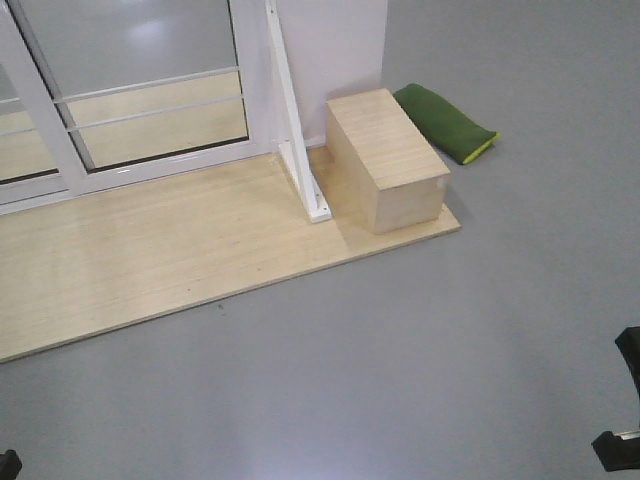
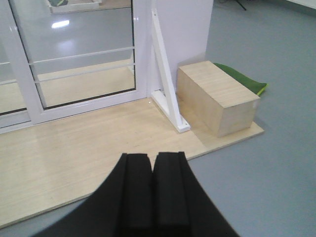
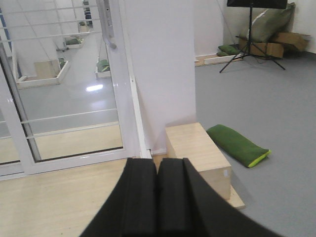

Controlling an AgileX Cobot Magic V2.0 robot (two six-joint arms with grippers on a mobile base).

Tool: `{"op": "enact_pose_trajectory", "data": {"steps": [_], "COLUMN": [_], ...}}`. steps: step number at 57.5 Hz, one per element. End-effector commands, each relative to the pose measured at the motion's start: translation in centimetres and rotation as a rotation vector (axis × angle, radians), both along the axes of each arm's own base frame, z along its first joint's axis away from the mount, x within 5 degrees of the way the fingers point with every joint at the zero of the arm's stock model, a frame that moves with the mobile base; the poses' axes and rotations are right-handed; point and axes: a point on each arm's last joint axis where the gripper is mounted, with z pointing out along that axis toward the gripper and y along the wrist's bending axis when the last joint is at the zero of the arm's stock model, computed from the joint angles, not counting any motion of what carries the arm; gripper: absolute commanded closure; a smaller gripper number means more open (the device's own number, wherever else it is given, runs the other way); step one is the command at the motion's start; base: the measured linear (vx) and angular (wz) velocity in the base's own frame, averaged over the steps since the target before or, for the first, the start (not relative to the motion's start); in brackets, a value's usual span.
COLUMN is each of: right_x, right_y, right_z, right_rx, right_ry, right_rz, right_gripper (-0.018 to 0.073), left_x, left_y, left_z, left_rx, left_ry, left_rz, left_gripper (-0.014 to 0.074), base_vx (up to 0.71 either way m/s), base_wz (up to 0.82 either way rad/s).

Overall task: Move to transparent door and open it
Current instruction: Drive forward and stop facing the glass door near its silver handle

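- Transparent door [image 3: 69, 74]: we record it upright, long axis vertical, clear glass in a glossy white frame. Its face runs along the back edge of the wooden platform [image 1: 150, 270], toward the upper left of the front view.
- Handle [image 3: 106, 24]: curved, silver-grey, set lengthwise up the door's right stile, high on the panel. That stile stands just beside the white wall panel [image 3: 158, 74].
- Bars [image 1: 150, 85]: two thin white rails lie level across the lower glass.
- Second glass panel [image 1: 15, 120]: to the door's left, its frame overlapping the door's left edge.
- Brace [image 1: 295, 130]: a white slanted strut, with its foot on the platform between the door and the wooden box [image 1: 385, 160].
- Wooden box: it rests on the platform's right end. We cannot read the small pale mark on its end face.
- Green cushion [image 1: 445, 122]: it lies on the grey floor [image 1: 450, 350], behind the box.
- Left gripper [image 2: 152, 157]: jaws pressed together, nothing between them, well short of the door.
- Right gripper [image 3: 158, 160]: jaws likewise together and holding nothing.
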Motion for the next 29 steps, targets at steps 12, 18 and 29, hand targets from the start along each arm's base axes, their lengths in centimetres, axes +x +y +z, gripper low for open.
{"op": "enact_pose_trajectory", "data": {"steps": [12, 18, 29], "right_x": [-0.02, -0.02, -0.02], "right_y": [-0.03, -0.03, -0.03], "right_z": [0.37, 0.37, 0.37], "right_rx": [0.005, 0.005, 0.005], "right_ry": [-0.084, -0.084, -0.084], "right_rz": [-0.003, -0.003, -0.003], "right_gripper": [0.0547, 0.0547, 0.0547], "left_x": [0.17, 0.17, 0.17], "left_y": [0.02, 0.02, 0.02], "left_z": [-0.07, -0.07, -0.07], "left_rx": [-0.009, -0.009, -0.009], "left_ry": [-0.068, -0.068, -0.068], "left_rz": [0.003, 0.003, 0.003], "left_gripper": [0.0592, 0.0592, 0.0592], "base_vx": [0.50, 0.51, 0.52], "base_wz": [0.34, 0.32, 0.34]}}
